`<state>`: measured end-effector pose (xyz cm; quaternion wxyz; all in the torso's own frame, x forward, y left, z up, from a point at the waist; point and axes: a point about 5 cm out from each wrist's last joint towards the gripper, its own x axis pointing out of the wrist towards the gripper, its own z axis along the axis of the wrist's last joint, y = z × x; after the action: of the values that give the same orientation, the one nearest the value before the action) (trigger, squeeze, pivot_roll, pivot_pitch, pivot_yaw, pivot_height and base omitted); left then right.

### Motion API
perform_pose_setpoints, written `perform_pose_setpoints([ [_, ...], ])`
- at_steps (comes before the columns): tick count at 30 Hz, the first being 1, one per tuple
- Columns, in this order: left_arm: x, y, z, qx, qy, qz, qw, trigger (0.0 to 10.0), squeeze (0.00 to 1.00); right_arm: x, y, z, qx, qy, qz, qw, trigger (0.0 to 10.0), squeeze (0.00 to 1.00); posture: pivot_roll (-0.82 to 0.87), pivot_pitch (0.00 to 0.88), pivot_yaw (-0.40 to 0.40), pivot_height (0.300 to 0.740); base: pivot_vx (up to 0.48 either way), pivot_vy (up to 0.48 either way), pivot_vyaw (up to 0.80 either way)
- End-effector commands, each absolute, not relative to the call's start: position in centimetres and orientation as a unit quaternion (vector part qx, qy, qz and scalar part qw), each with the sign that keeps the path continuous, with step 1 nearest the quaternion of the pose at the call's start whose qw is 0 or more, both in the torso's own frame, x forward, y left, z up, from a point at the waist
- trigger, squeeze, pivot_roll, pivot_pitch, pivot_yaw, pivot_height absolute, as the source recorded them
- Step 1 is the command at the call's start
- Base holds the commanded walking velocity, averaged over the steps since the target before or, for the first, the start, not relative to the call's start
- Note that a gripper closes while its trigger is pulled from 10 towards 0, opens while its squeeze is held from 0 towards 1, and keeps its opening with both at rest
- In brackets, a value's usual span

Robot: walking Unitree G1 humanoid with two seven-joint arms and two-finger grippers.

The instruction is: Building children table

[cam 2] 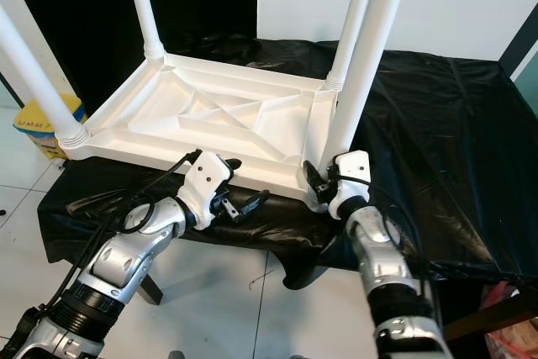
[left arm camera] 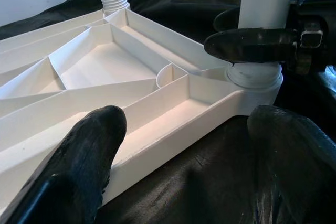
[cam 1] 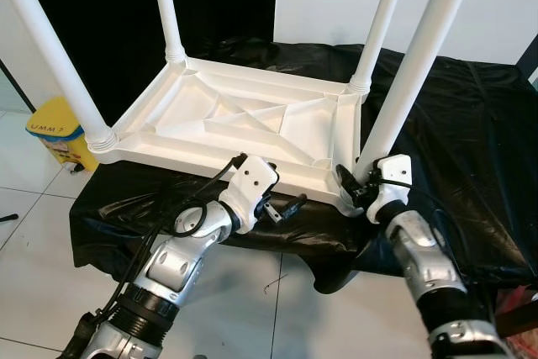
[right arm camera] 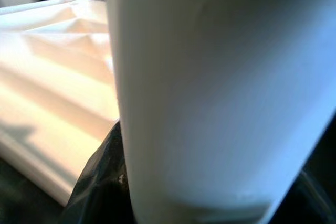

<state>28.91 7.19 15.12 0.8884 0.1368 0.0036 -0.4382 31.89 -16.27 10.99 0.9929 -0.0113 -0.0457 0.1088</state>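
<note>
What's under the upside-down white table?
A crinkly black sheet lies under the white table and drapes over the edges. What holds the sheet up is covered. The right pincer grips the near leg; the left pincer waits open.

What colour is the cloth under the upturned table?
Black, glossy and crinkled cloth, clearest in the left eye view.

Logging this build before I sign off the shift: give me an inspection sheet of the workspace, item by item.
Surface: black sheet draped over the support.
Job's things: white tabletop upside down, four legs up; near-right leg seated in its corner socket.
Clutter: nothing seen on the sheet.
Grippers: right gripper shut on that leg's base; left gripper open at the near edge.
Cables: black cables along the left arm.
Surroundings: yellow container, tiled floor, dark door.
</note>
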Motion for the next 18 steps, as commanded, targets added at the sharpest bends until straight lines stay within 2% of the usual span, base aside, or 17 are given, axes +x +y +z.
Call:
perform_pose_setpoints([
  [1, 29.1, 7.4, 14.8, 0.141, 0.013, -0.441, 0.886, 10.0, 0.0, 31.3, -17.7, 9.1, -0.019, 0.002, 0.058, 0.998, 10.0, 0.0, 0.02, 0.055, -0.066, 0.74, 0.0, 0.0, 0.0],
  [2, 29.1, 7.4, 14.7, 0.146, 0.01, -0.434, 0.889, 10.0, 0.0, 30.9, -17.4, 8.8, -0.012, 0.004, 0.02, 1.0, 10.0, 0.0, 0.01, 0.058, -0.065, 0.74, 0.0, 0.0, 0.0],
  [11, 29.5, 7.7, 14.4, 0.153, 0.015, -0.415, 0.896, 10.0, 0.0, 30.0, -15.7, 8.1, 0.012, 0.017, -0.106, 0.994, 10.0, 0.0, 0.01, 0.052, -0.065, 0.74, 0.0, 0.0, 0.0],
  [18, 29.8, 7.7, 14.5, 0.164, 0.004, -0.413, 0.896, 10.0, 0.0, 30.0, -14.9, 8.9, 0.026, 0.001, -0.088, 0.996, 10.0, 0.0, 0.01, 0.047, -0.062, 0.74, 0.0, 0.0, 0.0],
])
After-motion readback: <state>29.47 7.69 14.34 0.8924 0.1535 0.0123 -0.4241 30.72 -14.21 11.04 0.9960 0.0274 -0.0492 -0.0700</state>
